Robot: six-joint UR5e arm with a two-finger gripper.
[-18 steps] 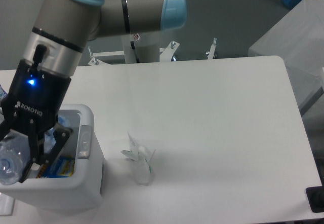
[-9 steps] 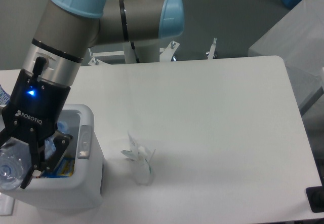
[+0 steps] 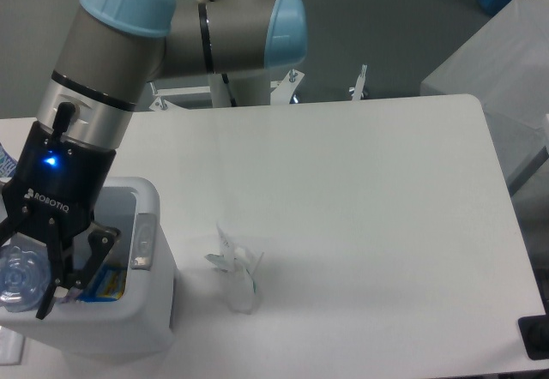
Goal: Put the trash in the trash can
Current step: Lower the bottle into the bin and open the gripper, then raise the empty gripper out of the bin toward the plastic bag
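Bottle (image 3: 19, 274), light and crushable, sat pinched in the gripper (image 3: 30, 276) over the bin (image 3: 146, 310); the wrapper (image 3: 233, 267), probably flimsy, needed a central pinch.

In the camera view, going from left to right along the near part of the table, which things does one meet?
Plastic bottle in the hand, then the white trash can, then the crumpled wrapper.

Bottle (image 3: 21, 274): partly cut by the left edge; my claw (image 3: 34, 267) covers its far side, so I cannot tell whether I grip it.
Trash can (image 3: 147, 306): inside mostly hidden behind my claw.
Wrapper (image 3: 236, 272): in plain view.
Desk (image 3: 360, 225): bottom edge cut off.
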